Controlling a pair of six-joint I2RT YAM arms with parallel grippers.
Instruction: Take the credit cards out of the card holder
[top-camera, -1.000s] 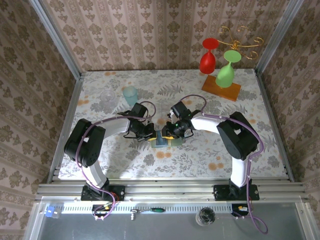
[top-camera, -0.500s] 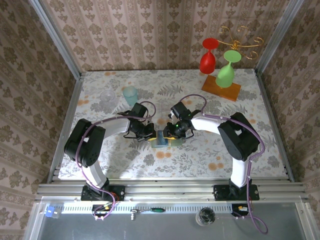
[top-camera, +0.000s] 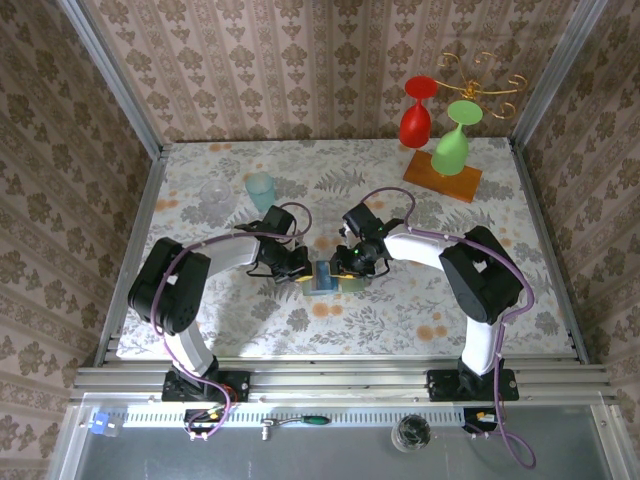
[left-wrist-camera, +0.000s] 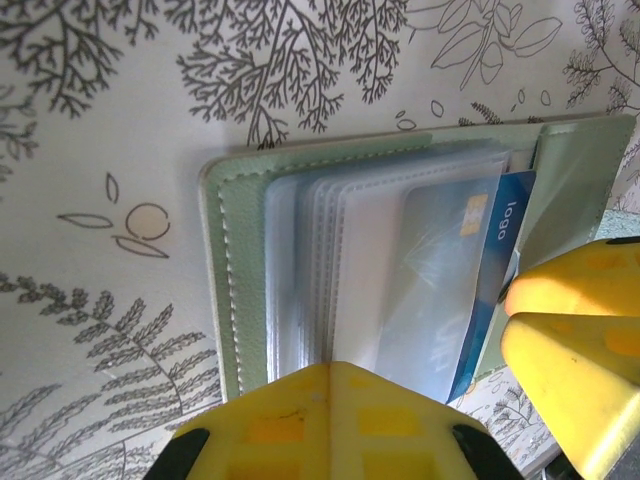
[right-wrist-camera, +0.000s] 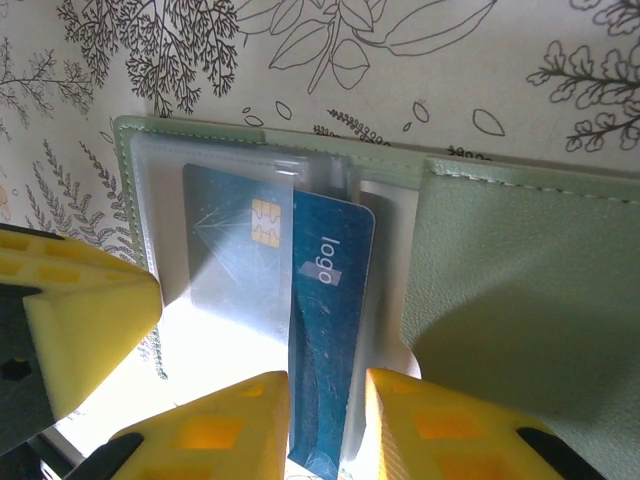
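Your bench (top-camera: 400, 310) had a flowery top. Your two black arms reached in from its near edge, the left arm (top-camera: 200, 262) and the right arm (top-camera: 440, 250). They met near the middle of the bench.

At the far right corner stood a wooden stand (top-camera: 442, 176). A red glass (top-camera: 416, 118) and a green glass (top-camera: 451, 148) were over it, both with the foot up. Near the far left corner stood a pale blue cup (top-camera: 261, 188), with a clear glass (top-camera: 214, 192) just beside it.

The card holder (top-camera: 350, 285) lay open and flat near the middle of the bench, between your two grippers. It was pale green, with clear pockets (left-wrist-camera: 350, 240) inside.

Your left gripper (left-wrist-camera: 330, 410) was at the left side of the card holder. Its yellow fingers were pressed together, and the tip sat over the edge of the clear pockets.

Your right gripper (right-wrist-camera: 327, 385) was at the right side. Its fingers (right-wrist-camera: 215, 425) stood a little apart, and a blue card (right-wrist-camera: 328, 320) lay between them. You could not tell if they were squeezing it. That card had the word "logo" on it and stuck partway out of a pocket. The rest of it, with a gold chip, was inside the clear pocket.
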